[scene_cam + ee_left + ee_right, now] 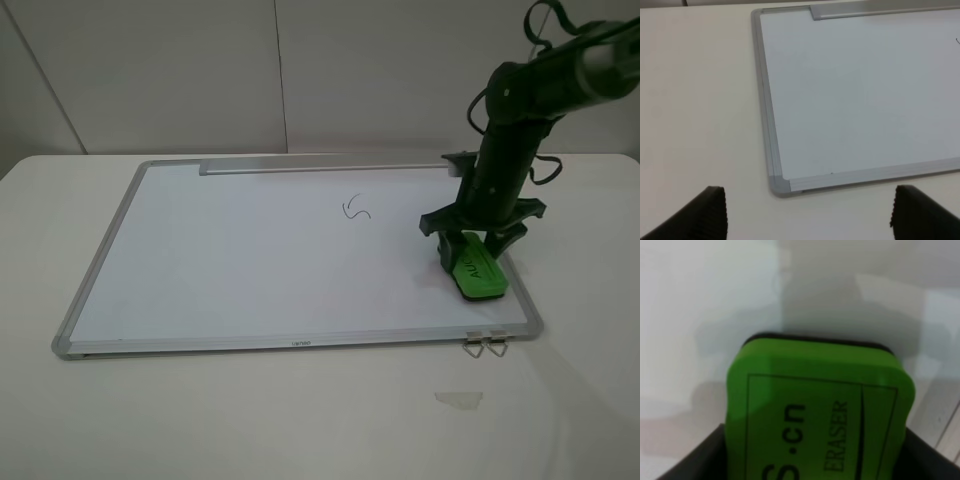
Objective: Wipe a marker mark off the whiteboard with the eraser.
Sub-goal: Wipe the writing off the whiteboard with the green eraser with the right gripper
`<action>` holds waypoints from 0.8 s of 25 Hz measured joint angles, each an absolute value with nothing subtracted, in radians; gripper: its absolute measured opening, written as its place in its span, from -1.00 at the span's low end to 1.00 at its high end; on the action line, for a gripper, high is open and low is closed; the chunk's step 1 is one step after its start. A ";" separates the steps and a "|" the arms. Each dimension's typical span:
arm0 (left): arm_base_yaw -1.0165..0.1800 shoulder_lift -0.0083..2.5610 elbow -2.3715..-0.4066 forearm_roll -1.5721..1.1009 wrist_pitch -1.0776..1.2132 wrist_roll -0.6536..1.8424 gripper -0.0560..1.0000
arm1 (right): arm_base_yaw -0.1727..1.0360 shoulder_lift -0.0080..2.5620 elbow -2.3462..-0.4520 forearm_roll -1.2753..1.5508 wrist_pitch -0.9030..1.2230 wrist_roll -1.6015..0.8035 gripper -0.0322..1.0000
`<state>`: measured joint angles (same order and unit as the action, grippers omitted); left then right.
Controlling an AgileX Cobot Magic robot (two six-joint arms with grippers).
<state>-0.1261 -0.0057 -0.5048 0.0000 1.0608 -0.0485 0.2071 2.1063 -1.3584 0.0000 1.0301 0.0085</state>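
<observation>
Worktop (300,420) holds whiteboard (250,270); your right end effector (475,252) grips eraser (481,279), mark (356,209) off to its left; left end effector (807,215) wide.

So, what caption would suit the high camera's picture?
The right jaws grip the eraser on the whiteboard, right of the unwiped mark.

- The right arm (505,150) has black housings of rounded section; its far link (612,58) is a silver-grey cylinder.
- Black cables (548,22) run exposed in loops at the far upper joint and along the right side of the forearm.
- The wrist bracket (485,215) is black and wide, with flared wings on both sides.
- The right gripper (478,250) is matt black.
- The left gripper (807,217) has two black fingers (710,215) with finely ribbed inner faces.
</observation>
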 joint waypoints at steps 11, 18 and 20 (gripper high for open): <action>-0.126 -0.006 -0.505 0.000 1.061 -0.048 0.41 | 0.379 2.089 -1.710 -0.023 1.203 0.000 0.22; -0.126 -0.006 -0.505 0.000 1.061 -0.048 0.41 | 0.420 2.236 -1.984 -0.044 1.219 -0.011 0.22; -0.126 -0.006 -0.505 0.000 1.061 -0.048 0.41 | 0.420 2.296 -2.051 -0.044 1.219 -0.016 0.22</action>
